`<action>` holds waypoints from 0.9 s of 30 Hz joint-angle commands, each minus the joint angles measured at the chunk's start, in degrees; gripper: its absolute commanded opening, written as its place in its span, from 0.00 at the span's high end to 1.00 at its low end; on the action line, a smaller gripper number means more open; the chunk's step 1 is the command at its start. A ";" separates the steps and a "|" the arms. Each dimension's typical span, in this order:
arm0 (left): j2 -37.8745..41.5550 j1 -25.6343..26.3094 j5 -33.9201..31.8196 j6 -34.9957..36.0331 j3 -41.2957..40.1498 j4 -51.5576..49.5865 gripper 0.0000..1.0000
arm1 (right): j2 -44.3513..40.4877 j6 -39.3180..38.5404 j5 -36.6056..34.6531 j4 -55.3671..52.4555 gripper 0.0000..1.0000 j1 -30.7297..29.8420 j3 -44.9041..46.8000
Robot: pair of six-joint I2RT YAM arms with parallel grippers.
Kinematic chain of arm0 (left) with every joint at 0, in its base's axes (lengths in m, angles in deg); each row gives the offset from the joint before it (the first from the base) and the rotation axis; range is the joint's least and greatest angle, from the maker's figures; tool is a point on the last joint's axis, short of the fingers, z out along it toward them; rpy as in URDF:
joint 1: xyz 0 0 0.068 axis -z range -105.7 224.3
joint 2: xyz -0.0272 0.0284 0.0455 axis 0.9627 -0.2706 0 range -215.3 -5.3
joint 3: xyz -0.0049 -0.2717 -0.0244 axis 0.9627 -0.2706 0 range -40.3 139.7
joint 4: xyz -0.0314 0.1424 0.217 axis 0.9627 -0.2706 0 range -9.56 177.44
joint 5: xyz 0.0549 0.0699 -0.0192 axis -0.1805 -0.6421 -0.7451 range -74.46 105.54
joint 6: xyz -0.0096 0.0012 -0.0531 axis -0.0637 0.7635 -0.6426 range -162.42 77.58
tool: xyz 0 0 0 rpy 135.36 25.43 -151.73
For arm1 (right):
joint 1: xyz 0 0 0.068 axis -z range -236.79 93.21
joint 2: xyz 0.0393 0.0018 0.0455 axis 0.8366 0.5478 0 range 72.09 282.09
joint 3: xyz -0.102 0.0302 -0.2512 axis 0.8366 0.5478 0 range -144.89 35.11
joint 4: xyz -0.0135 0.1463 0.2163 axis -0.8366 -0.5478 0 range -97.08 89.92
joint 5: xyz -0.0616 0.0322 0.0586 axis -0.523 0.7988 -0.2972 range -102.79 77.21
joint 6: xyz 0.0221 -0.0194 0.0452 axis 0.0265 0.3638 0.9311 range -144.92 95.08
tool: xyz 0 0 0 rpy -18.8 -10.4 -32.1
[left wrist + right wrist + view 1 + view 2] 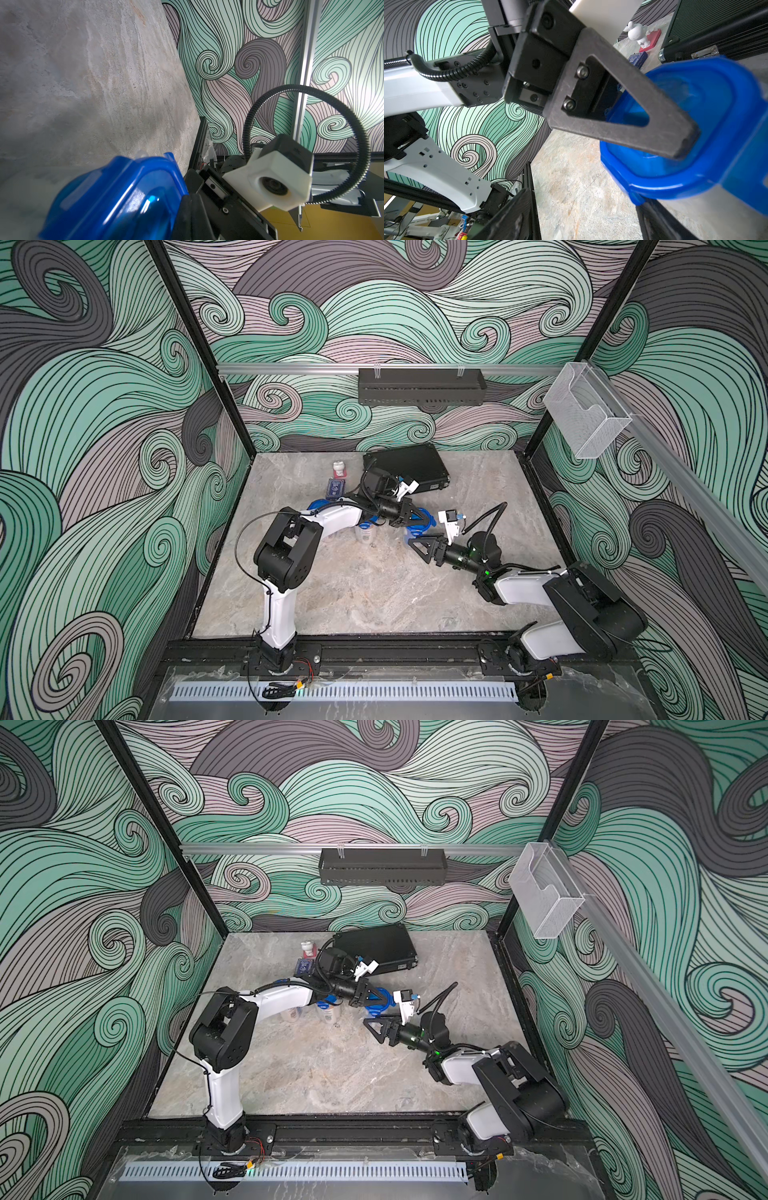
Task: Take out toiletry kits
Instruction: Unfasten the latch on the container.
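Right wrist view gives it away: our left pincer (419, 517) is clamped on the blue lid (720, 93) of a clear tumbler (410, 534) in the middle of the bench (374, 593). Our right pincer (415, 545) sits spread wide beside that tumbler, gripping nothing. We spot another tumbler (365, 533) nearby.

Your left arm (277, 614) rises from its base, folds at the black elbow and runs its white forearm toward the middle. It ends in the left hand (420, 516), whose dark triangular fingers (612, 135) are pressed together. Your right arm (524, 587) lies low, bent sharply at the elbow, its wrist pointing across toward the left one. The right hand (417, 542) sits just beside the left hand, nearer the front. In the right wrist view its two fingers (512, 214) stand clearly apart.
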 commanded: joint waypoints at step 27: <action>-7.96 2.51 -17.00 4.07 -4.76 -12.12 1.00 | -4.92 2.77 19.99 9.00 0.18 -1.09 -6.75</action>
